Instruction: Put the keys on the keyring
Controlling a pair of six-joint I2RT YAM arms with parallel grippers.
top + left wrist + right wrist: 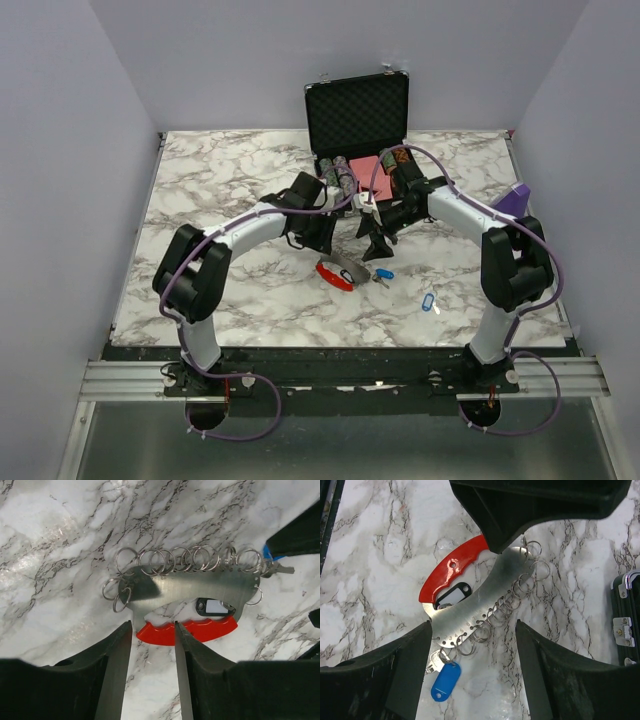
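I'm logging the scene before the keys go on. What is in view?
keyring: one, red and silver, table centre
small rings: a row, silver, along the keyring's edge
black tag: one, white label, in the keyring's opening
blue-tagged key: one, at the keyring's end
light-blue-tagged key: one, alone, further right
case: one, black, open, at the back
poker chips: stacks, in the case
purple object: one, right edge
table: white marble
left gripper: black, open over the red part
right gripper: black, open over the silver part
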